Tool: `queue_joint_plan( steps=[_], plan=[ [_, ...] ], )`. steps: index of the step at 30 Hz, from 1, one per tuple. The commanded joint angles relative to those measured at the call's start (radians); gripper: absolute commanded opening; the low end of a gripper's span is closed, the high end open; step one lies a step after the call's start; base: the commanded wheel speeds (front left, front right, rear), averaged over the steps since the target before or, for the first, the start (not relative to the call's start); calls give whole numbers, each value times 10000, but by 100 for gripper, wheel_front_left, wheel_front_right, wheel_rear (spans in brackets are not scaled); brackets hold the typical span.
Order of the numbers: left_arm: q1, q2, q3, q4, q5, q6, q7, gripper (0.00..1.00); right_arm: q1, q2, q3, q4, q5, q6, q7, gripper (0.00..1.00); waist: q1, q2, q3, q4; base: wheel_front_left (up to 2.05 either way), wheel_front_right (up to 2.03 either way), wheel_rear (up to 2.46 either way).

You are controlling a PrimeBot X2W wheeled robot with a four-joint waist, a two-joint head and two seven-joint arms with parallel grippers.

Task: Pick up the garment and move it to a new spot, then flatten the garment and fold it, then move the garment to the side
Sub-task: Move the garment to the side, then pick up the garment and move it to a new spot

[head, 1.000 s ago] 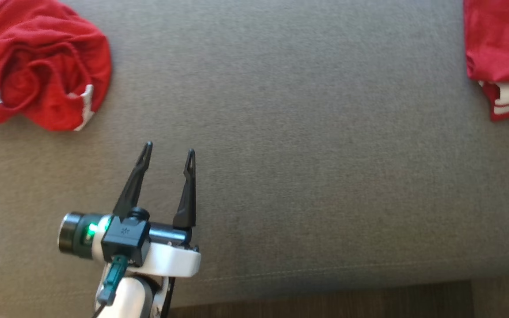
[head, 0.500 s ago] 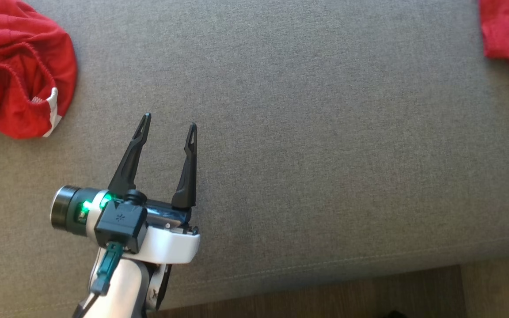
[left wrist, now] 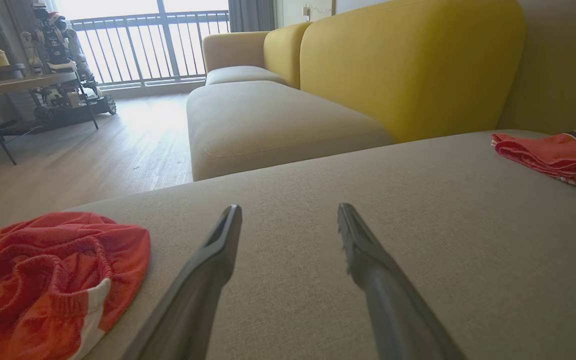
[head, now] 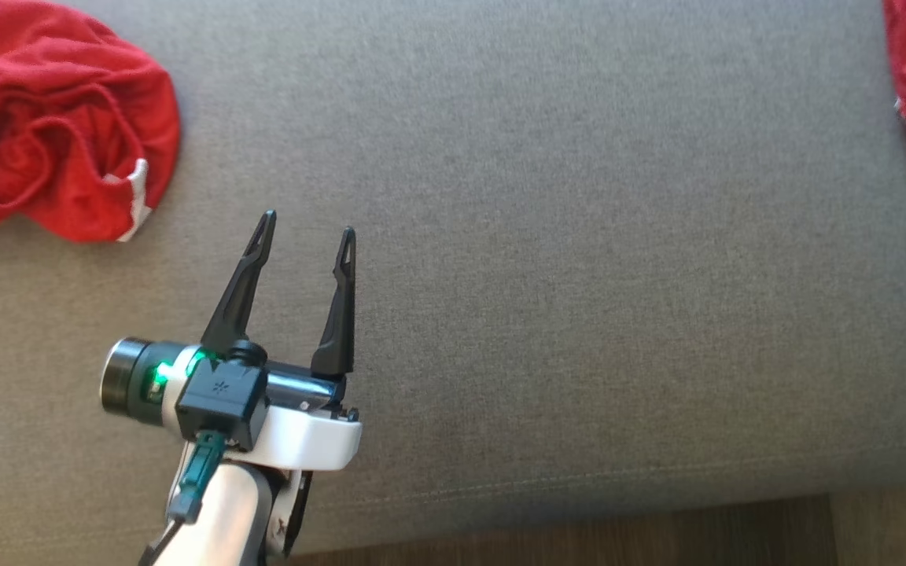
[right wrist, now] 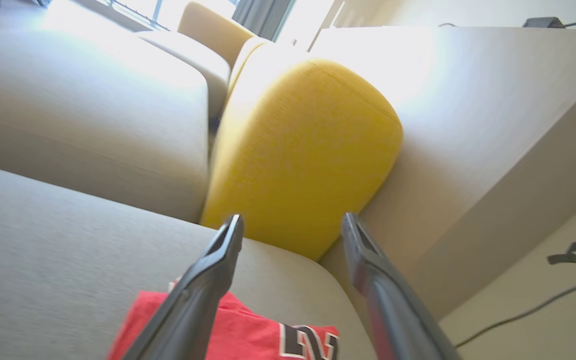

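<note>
room: wooden floor | surface: grey sofa seat, yellow cushion behind | folded red garment at seat's right end; crumpled red garment at left | left gripper wide apart, empty | right gripper wide apart, empty, above folded red garment

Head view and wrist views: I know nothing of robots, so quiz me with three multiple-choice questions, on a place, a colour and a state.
1. In the head view the crumpled garment lies: A upper left; B centre; C lower right.
2. The back cushion is: A blue; B yellow; C green.
3. The left gripper is: A shut on cloth; B open, empty; C shut, empty.
Answers: A, it lies in that corner; B, plainly yellow; B, fingers apart, nothing between.
</note>
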Motion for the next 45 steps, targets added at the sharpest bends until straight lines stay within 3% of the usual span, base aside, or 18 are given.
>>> queue_joint_plan(
  steps=[1,7,8,10,15,24,32,45],
  plan=[
    [-26,7,354,-299,-72,83,-51,100,181,82,145,-384,-12,-4,-126,100,0,0,-205,92,0,0,0],
    [371,-128,519,-93,-358,171,-51,100,1733,2394,1162,-1468,1370,-4,-763,100,0,0,-1075,176,0,0,0],
    [508,-196,595,-14,-514,162,-51,100,2410,2857,1788,-1621,2198,-4,-827,100,0,0,-1398,218,0,0,0],
    [661,-267,709,79,-684,168,-51,100,3069,3117,2541,-1937,3287,-4,-849,100,0,0,-1736,257,0,0,0],
    [1071,-396,1010,325,-972,125,-51,100,5076,3318,3714,-3160,5268,-4,-857,100,0,0,-2571,280,0,0,0],
    [1908,-553,1477,347,-1226,-114,-51,100,7957,3390,3579,-5269,5009,-4,-859,100,0,0,-3719,167,0,0,0],
    [2606,-591,1898,-99,-1101,-87,-51,100,9331,3393,3524,-5471,5113,-4,-859,100,0,0,-4072,43,0,0,0],
    [3117,-598,1968,164,-1051,-180,-51,100,9690,3394,3602,-5458,5195,-4,-860,100,0,0,-4401,-79,0,0,0]
  ],
)
